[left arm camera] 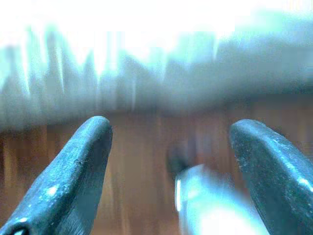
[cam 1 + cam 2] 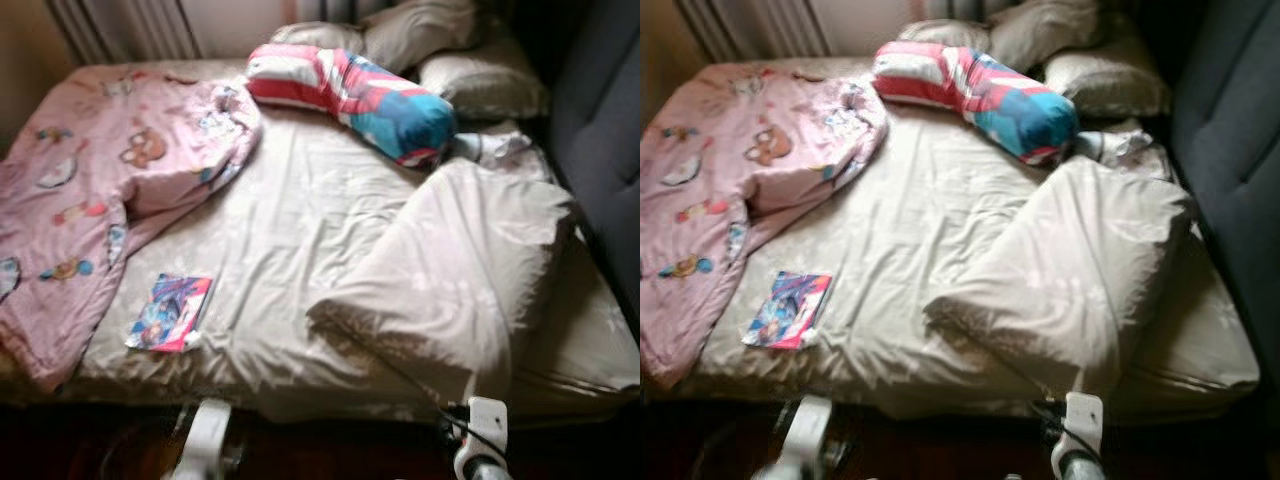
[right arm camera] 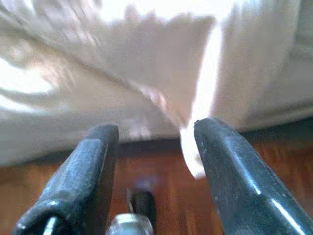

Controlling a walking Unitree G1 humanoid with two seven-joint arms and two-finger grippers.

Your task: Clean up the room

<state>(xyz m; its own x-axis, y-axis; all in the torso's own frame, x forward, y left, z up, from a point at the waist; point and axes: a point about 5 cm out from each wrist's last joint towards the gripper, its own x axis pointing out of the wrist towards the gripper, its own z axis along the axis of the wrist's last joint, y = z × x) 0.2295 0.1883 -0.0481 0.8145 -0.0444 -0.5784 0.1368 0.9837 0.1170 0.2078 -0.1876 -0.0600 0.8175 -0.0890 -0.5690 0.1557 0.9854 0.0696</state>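
Tidying is judged barely begun. On the bed [image 2: 300, 250], a pink blanket [image 2: 90, 190] is left rumpled on the robot's left, a colourful booklet [image 2: 170, 312] lies near the front edge, a striped bolster [image 2: 350, 95] lies askew, and a large pillow lies at right. The left gripper [image 1: 168, 147] and right gripper [image 3: 156, 147] are held low before the bed, fingers apart, nothing grasped.

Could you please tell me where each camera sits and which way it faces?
Left eye view: on the head, looking down at the bed; both arms at the bottom edge.
Right eye view: on the head, same bed and book.
Left wrist view: along the open left hand toward the bed's edge.
Right wrist view: along the open right hand, likewise.
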